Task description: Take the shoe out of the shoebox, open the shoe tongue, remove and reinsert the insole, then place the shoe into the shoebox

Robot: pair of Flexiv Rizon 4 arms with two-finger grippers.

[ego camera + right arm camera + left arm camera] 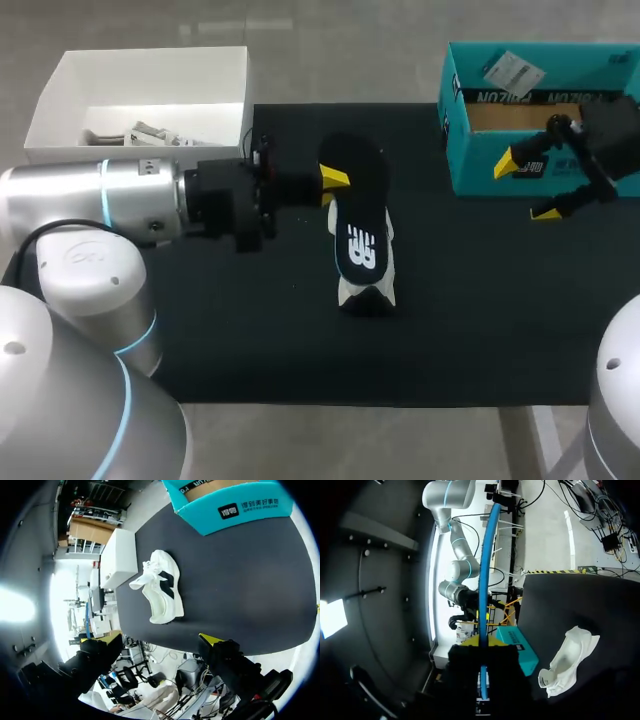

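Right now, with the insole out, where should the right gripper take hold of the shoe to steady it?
Probably the white sole edge at mid-length, coming from the right. The shoe stands on its sole, logo toward the right gripper, opening toward the left gripper holding the insole, so that leaves the opening clear.

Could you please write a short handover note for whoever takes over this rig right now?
Left pincer: shut on the insole, holding it close to the shoe.
Right pincer: open and empty, in front of the shoebox.
The shoe lies on the black mat, outside the shoebox.
Done: shoe taken out, insole removed.
Left: reinsert the insole, then place the shoe into the shoebox.
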